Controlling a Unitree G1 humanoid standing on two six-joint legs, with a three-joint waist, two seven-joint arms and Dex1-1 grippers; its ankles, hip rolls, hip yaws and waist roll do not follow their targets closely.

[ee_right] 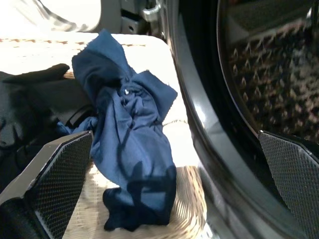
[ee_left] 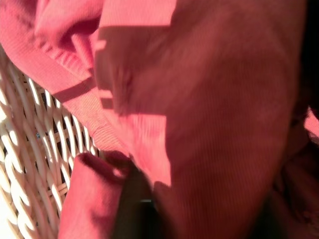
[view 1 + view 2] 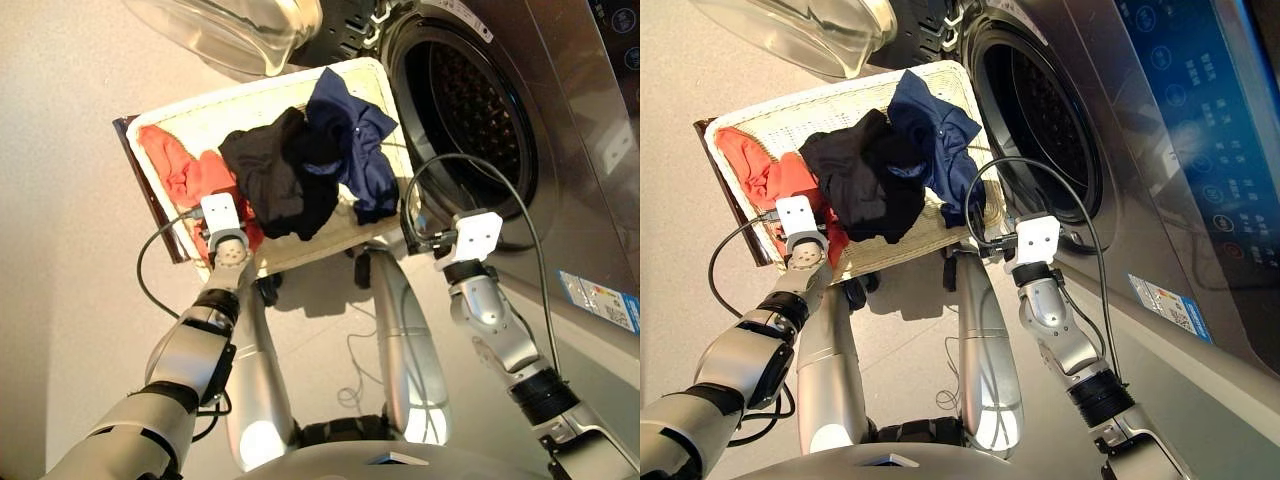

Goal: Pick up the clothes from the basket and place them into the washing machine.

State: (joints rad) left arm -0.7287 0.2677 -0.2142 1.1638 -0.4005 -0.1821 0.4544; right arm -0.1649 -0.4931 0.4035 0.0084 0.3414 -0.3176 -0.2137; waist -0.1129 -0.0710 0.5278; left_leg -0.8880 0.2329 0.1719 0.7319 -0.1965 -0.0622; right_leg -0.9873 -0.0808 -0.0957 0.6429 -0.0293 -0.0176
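Observation:
The cream-white wicker basket [image 3: 215, 103] stands in front of the dark grey washing machine [image 3: 570, 130], whose drum [image 3: 470, 110] gapes beside the basket's right end. In the basket lie the coral-red garment [image 3: 180, 172] at the left, the black one [image 3: 270, 180] in the middle and the navy blue one [image 3: 352, 140] at the right. My left gripper [image 3: 222, 218] is down on the coral-red garment [image 2: 209, 99] at the basket's near rim; red cloth fills its wrist view. My right gripper [image 1: 174, 184] is open, empty, near the navy garment [image 1: 129, 134] and the porthole rim.
The machine's clear glass door [image 3: 235, 30] is swung open beyond the basket's far edge. A dark board [image 3: 150, 205] shows under the basket's left side. A black cable [image 3: 450, 160] loops up from my right wrist in front of the porthole.

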